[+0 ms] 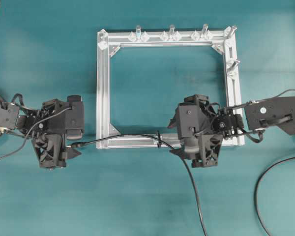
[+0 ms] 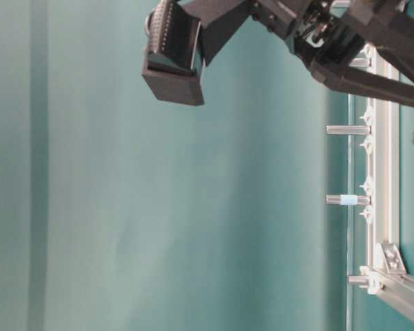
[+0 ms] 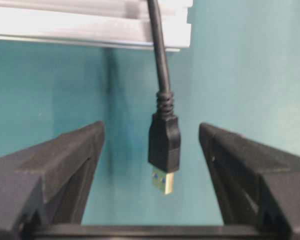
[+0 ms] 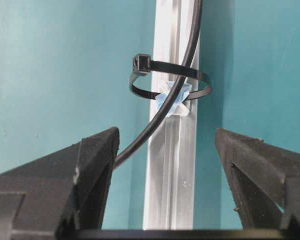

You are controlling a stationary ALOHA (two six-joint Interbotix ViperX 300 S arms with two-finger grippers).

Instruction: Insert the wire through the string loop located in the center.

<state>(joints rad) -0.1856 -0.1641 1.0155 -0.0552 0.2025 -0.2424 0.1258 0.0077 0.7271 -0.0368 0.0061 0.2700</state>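
Black USB cable (image 4: 166, 107) threaded through zip-tie loop (image 4: 171, 82) on aluminium frame (image 1: 103, 88), plug (image 3: 164, 146) untouched between released left gripper (image 3: 150, 150), right gripper (image 4: 165, 150) released, teal desk (image 1: 147, 196).

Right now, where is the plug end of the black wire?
In the overhead view the plug lies on the table left of the metal frame, beside the left gripper, whose open fingers touch nothing.

Aluminium frame (image 1: 103, 88): one, square, of four rails.
Upright pegs (image 1: 171, 30) on the far rail: three.
Black cable-tie loop (image 4: 170, 84): one.
Wire (image 1: 137, 137): one, with one plug (image 3: 164, 150).
Robot arms: two, each with one gripper, left (image 3: 150, 165) and right (image 4: 162, 165).
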